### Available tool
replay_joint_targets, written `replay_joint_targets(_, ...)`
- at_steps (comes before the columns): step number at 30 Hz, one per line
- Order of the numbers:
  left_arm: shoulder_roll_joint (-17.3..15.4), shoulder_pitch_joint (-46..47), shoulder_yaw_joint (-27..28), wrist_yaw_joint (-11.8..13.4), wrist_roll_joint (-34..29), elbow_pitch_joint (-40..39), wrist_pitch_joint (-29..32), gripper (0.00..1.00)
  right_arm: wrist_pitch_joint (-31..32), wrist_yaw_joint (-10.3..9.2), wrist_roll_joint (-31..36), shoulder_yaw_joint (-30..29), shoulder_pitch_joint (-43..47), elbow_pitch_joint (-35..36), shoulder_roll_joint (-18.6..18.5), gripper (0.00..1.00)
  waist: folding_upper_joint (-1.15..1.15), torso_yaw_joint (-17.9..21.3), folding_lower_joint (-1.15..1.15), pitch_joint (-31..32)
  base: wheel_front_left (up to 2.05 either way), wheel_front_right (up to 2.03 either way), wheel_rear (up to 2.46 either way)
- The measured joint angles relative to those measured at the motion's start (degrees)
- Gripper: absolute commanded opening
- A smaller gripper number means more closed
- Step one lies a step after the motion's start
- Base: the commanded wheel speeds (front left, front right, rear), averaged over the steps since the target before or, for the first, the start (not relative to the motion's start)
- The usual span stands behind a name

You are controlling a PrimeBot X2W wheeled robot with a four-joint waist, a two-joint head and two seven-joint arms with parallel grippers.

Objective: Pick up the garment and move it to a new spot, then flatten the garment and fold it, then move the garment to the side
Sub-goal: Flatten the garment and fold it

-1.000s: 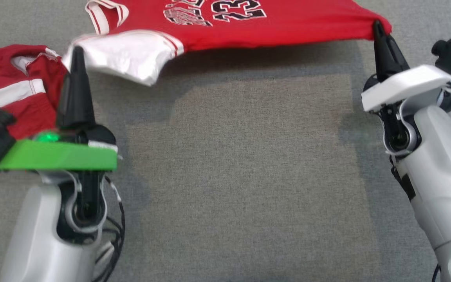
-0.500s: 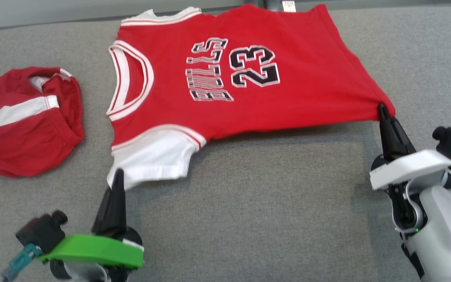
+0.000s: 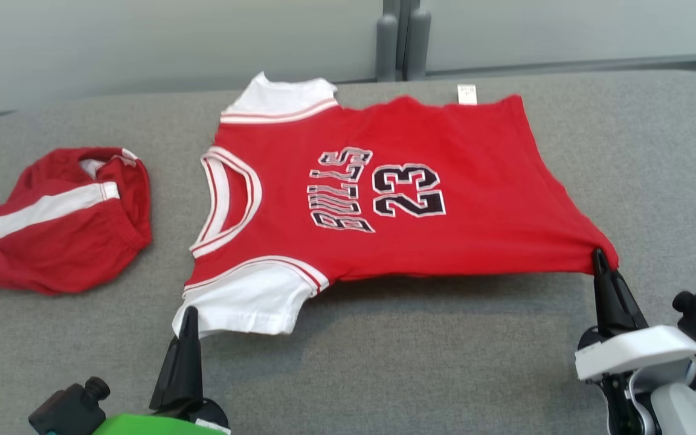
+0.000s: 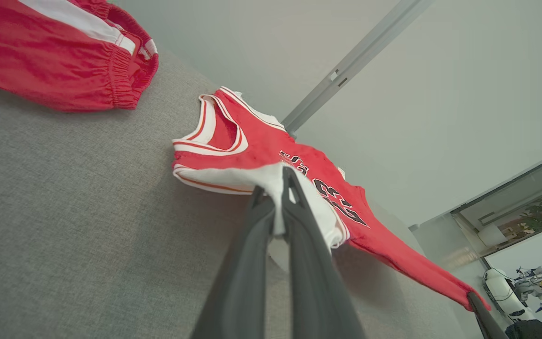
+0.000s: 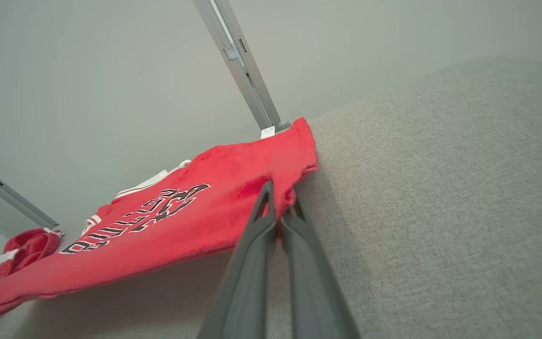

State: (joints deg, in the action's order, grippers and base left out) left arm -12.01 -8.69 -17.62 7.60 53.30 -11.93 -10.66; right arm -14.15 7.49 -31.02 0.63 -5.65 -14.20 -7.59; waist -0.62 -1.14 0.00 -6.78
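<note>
Now the whole red shirt (image 3: pixel 384 193) can be seen, spread out on the grey table (image 3: pixel 396 374) with its number facing up. A second ago only its near part showed at the top of the head view. The robot's head has tipped up, but most of that change comes from the shirt, pulled toward the robot. Both grippers also sit lower in the picture than they did. The cloth between them looks pulled straighter, and the white sleeve (image 3: pixel 245 299) is less floppy.

The left gripper (image 3: pixel 189 313) is squeezed tight on the corner of the white sleeve. The right gripper (image 3: pixel 598 255) is squeezed tight on the bottom corner of the shirt. The far side of the shirt lies on the table, but the near side is held up a little, with a dark shadow under it.

This likely means the shirt has reached its new spot and the flattening has begun. It still has to be laid down, smoothed and folded. The red shorts (image 3: pixel 52 223) lie apart on the left, just as before.
</note>
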Motion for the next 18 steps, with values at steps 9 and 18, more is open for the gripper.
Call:
replay_joint_targets(9,-0.2,-3.8,-1.7,2.1,-0.5,-6.4,1.1,0.00,5.1,0.00,2.3,-2.3,8.4,9.3,2.6,0.00,0.00,-0.2,0.00,5.6,0.00,0.00,0.00)
replay_joint_targets(18,-1.3,-6.0,-1.7,4.2,-1.9,-11.8,1.8,0.00,10.1,-0.01,3.2,-4.7,15.1,18.9,4.2,0.00,0.00,0.2,0.00,4.9,0.00,0.00,0.00)
